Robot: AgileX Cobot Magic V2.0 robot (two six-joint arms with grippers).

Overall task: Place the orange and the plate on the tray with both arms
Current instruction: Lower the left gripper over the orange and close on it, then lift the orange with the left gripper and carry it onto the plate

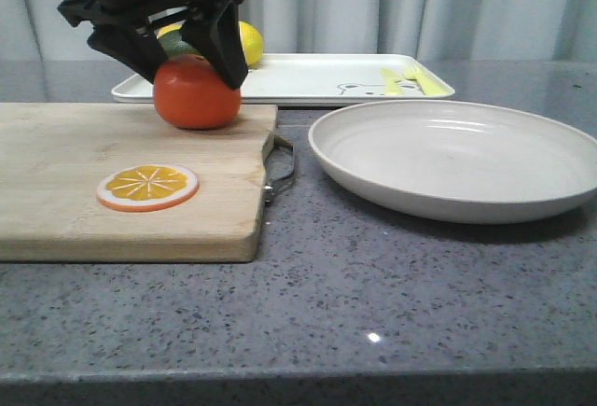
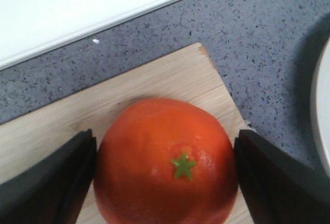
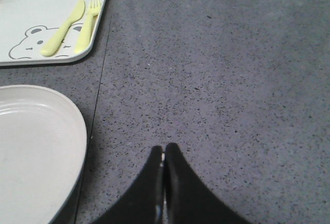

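Front view showed the left gripper point(image 1: 191, 56) lowered over the far right corner of the cutting board point(image 1: 84, 173), its two dark fingers straddling the orange point(image 1: 196, 93). From the left wrist camera, the fingers point(image 2: 46, 183) stood on either side of the fruit point(image 2: 165, 162), at or very near the skin; whether they already pressed it I could not tell. The orange appeared to sit on the board, stem dot up, so this looked like the grasp being set before a lift. An orange slice point(image 1: 147, 187) lay nearer the camera, well clear of the fingers. Just beyond the gripper sat the tray point(image 1: 308, 79), with a lemon point(image 1: 250, 42) showing behind the gripper; the short reach probably explained taking the orange first. To the right of the board, the plate point(image 1: 457, 159) rested on the counter, untouched. The right gripper point(image 3: 164, 154) hovered beside the plate's rim point(image 3: 77, 131), fingertips pressed together and holding nothing, probably waiting its turn.
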